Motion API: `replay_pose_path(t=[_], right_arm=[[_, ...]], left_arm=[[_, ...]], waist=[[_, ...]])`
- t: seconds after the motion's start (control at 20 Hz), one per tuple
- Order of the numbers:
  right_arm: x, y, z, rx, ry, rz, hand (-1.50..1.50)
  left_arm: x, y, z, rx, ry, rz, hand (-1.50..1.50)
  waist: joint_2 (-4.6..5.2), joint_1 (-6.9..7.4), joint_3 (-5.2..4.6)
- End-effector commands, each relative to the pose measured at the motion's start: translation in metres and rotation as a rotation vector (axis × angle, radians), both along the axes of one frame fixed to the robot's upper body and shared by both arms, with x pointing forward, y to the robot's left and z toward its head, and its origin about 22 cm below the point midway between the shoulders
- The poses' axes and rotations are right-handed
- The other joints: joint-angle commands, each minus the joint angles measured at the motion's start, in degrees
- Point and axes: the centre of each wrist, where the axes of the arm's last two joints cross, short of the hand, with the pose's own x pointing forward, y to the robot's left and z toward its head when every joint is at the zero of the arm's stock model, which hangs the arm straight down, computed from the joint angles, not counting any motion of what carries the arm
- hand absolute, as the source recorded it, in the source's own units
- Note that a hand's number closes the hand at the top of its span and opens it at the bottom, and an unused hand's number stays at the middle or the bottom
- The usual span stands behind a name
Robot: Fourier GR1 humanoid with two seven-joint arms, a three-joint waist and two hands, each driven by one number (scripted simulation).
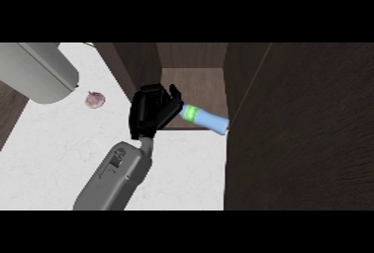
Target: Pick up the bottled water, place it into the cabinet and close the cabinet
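The bottled water [203, 117] is pale blue with a green label. It lies tilted at the front edge of the open cabinet's wooden shelf [197, 81], one end pointing lower right against the open door. My left hand [152, 112] is curled round its other end, hiding that part. The grey forearm [113, 175] comes up from the lower edge. The cabinet door [300, 133] stands open as a wide dark panel on the right. My right hand does not show.
A small pinkish round vegetable [95, 100] lies on the white counter [58, 158] left of the cabinet. A large grey rounded object [36, 71] fills the upper left corner. The cabinet's dark left wall [135, 64] rises beside my hand.
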Motion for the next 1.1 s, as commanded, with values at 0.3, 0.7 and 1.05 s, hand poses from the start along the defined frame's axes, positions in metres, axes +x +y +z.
replay_pose_path(t=[0.3, 0.7, 1.05], right_arm=[[0.004, 0.001, -0.008, 0.005, 0.002, 0.014, -1.50], [-0.006, -0.003, -0.007, -0.001, 0.021, 0.029, -1.50], [0.002, 0.004, -0.019, 0.002, 0.005, 0.027, -1.50]], left_arm=[[0.085, -0.024, 0.066, 0.162, -0.023, 0.022, 1.50], [0.102, -0.023, 0.039, 0.275, -0.013, 0.066, 1.50], [0.107, 0.001, 0.023, 0.456, -0.010, 0.174, 1.50]], waist=[[1.51, -2.31, 0.16], [1.51, -2.54, 0.14], [1.79, -2.93, 0.16]])
